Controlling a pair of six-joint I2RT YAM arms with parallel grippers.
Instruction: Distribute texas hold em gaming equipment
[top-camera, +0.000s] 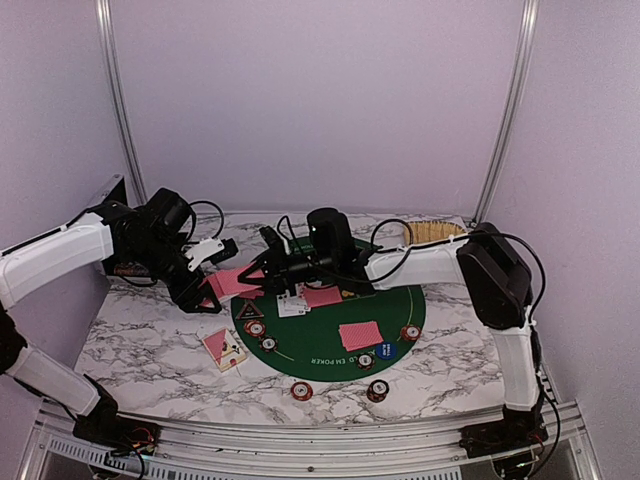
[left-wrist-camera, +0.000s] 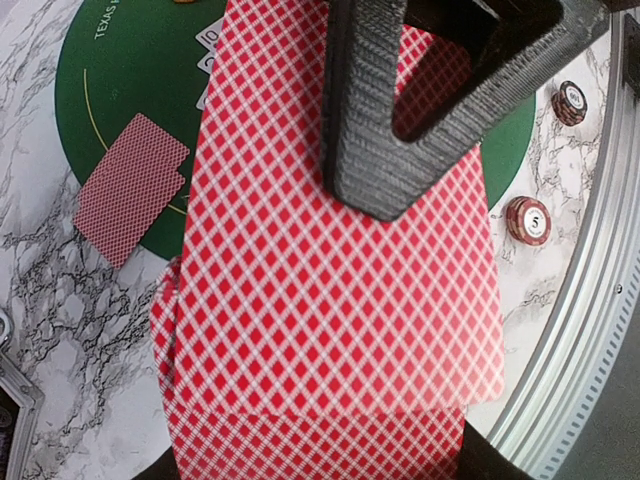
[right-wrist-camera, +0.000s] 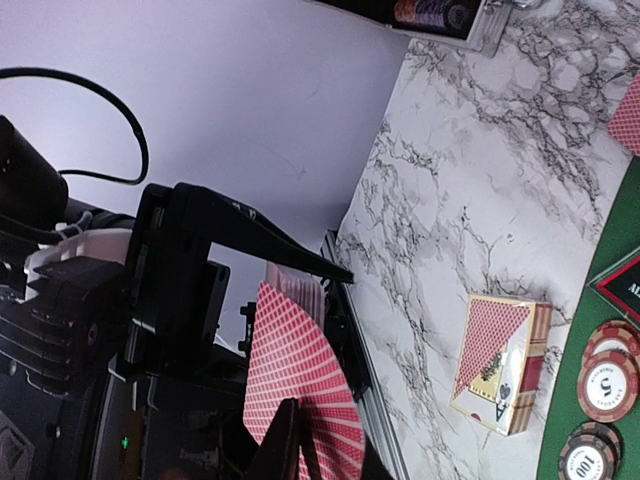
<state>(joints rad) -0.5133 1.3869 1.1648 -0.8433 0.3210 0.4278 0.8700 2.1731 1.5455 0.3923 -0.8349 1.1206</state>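
My left gripper (top-camera: 213, 287) is shut on a deck of red-backed playing cards (left-wrist-camera: 330, 330), held above the mat's left edge. The top card (right-wrist-camera: 298, 385) sticks out of the deck. My right gripper (top-camera: 262, 272) reaches across from the right, its fingers (left-wrist-camera: 385, 150) closing on that card's end. More red-backed cards (top-camera: 322, 296) (top-camera: 360, 335) lie face down on the round green mat (top-camera: 400, 300). Poker chip stacks (top-camera: 255, 327) (top-camera: 410, 333) (top-camera: 302, 390) sit on and around the mat. A blue round button (top-camera: 384, 349) and a dark triangular marker (top-camera: 251, 310) rest on it.
A card box (top-camera: 224, 347) lies on the marble left of the mat. A woven straw tray (top-camera: 432, 233) stands at the back right. A chip case (right-wrist-camera: 440, 15) sits at the table's far left. The metal front rail (left-wrist-camera: 590, 330) runs along the table's near edge.
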